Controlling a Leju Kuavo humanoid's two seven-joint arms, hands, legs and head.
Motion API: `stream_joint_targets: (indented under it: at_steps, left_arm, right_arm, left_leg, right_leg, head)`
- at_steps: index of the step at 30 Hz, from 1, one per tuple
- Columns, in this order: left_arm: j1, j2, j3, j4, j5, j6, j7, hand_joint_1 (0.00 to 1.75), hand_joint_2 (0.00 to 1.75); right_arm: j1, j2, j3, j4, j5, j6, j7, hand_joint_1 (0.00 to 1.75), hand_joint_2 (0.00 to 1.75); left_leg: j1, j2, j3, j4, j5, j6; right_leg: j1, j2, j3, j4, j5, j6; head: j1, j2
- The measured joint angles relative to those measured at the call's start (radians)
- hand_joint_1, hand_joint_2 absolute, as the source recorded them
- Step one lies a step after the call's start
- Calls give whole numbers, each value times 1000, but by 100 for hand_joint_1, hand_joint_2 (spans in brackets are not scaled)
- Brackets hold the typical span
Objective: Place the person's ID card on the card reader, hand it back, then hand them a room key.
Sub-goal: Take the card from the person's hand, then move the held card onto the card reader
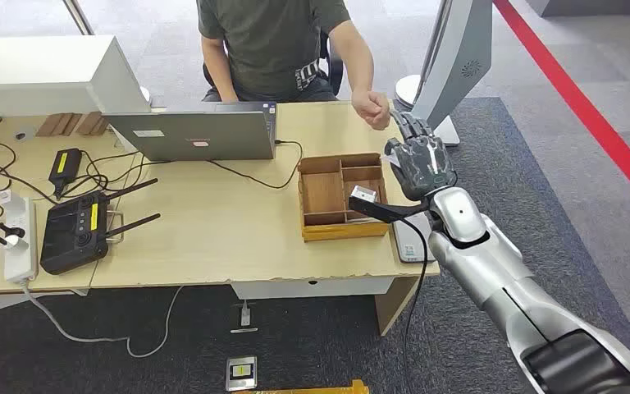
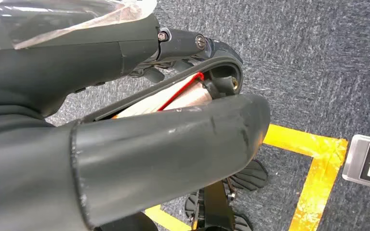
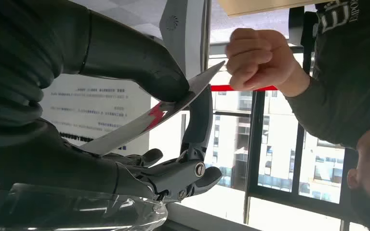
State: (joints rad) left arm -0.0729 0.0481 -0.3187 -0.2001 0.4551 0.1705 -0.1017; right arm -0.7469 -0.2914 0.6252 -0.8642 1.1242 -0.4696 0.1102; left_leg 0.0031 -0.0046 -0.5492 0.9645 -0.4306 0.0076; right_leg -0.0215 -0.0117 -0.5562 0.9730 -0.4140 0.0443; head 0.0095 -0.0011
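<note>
Head view shows the right hand [image 1: 421, 162] raised past the far right corner of the wooden surface [image 1: 213, 238], just beyond the wooden tray [image 1: 341, 197], which has several compartments. A person's hand [image 1: 371, 107], closed into a fist, is just beside the right hand's fingertips, on the far side of the tray. The person sits behind the surface in a dark shirt, beyond the tray and the open laptop [image 1: 201, 134] to its left. Farther left of the tray lie a black controller [image 1: 75, 231] with two antennas, a white power strip [image 1: 17, 238] and tangled cables.

Right wrist view shows the card [image 3: 149, 118], pale with a red mark, pinched between the thick thumb [image 3: 130, 55] and the darker fingers [image 3: 198, 120] of the right hand [image 3: 125, 110]. The card's free end reaches up to the person's fist [image 3: 253, 60]; whether the fist has hold of the card I cannot tell.

Left wrist view shows the left hand [image 2: 139, 120] hanging above dark carpet with yellow floor tape [image 2: 318, 168]. Its fingers [image 2: 192, 48] are open, with nothing clearly between them.
</note>
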Motion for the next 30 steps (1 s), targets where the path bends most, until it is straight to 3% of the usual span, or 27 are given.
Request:
stream_joint_targets:
  at_steps: [8, 20, 30]
  left_arm:
    - [1, 0, -3, 0, 14, -3, -2, 0, 0]
    - [3, 7, -10, 0, 43, 7, 23, 0, 0]
    - [2, 10, -15, 0, 47, 2, -18, 0, 0]
  right_arm:
    - [1, -11, 4, 23, -2, 13, 16, 175, 175]
    - [38, -74, 4, 155, -68, 10, -6, 175, 175]
    - [55, -82, 5, 233, -62, 12, -10, 175, 175]
  left_leg:
    - [0, 0, 0, 0, 0, 0]
    - [0, 0, 0, 0, 0, 0]
    - [0, 0, 0, 0, 0, 0]
  right_leg:
    - [0, 0, 0, 0, 0, 0]
    - [0, 0, 0, -1, 0, 0]
    - [0, 0, 0, 0, 0, 0]
  head:
    - [0, 0]
    - [0, 0]
    - [0, 0]
